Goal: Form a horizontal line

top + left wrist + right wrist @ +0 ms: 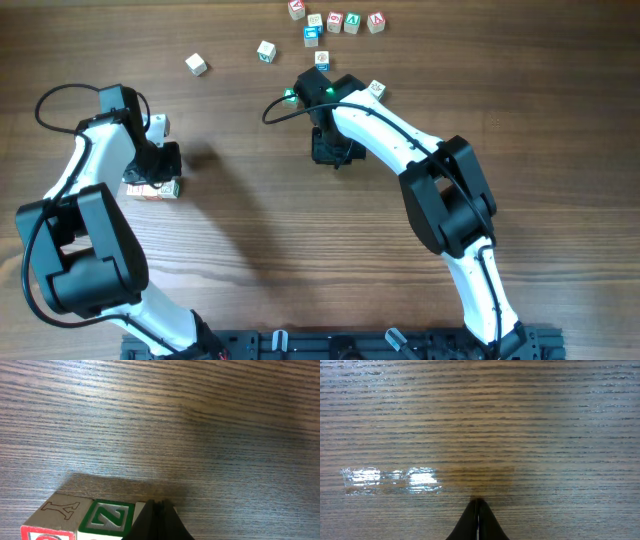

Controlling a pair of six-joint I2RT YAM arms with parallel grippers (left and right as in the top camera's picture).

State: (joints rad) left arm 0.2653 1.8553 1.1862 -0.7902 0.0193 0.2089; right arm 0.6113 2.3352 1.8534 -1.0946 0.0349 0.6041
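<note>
The horizontal line [152, 189] is a short row of pale letter cubes at the table's left, touching side by side, red marks on their faces. My left gripper [163, 172] hovers right over its right end, shut and empty. In the left wrist view the shut fingertips [161, 505] touch the row's right end beside a green Z cube [106, 518] and a Y cube [55, 515]; a third cube [140, 508] is mostly hidden behind the fingers. My right gripper [334, 156] sits shut over bare wood at centre, holding nothing [479, 502].
Several loose cubes [334, 22] lie in a cluster at the far edge, with single cubes at the upper left [196, 64], upper middle [266, 50] and beside the right arm [376, 89]. A glare patch [390, 480] shines on the wood.
</note>
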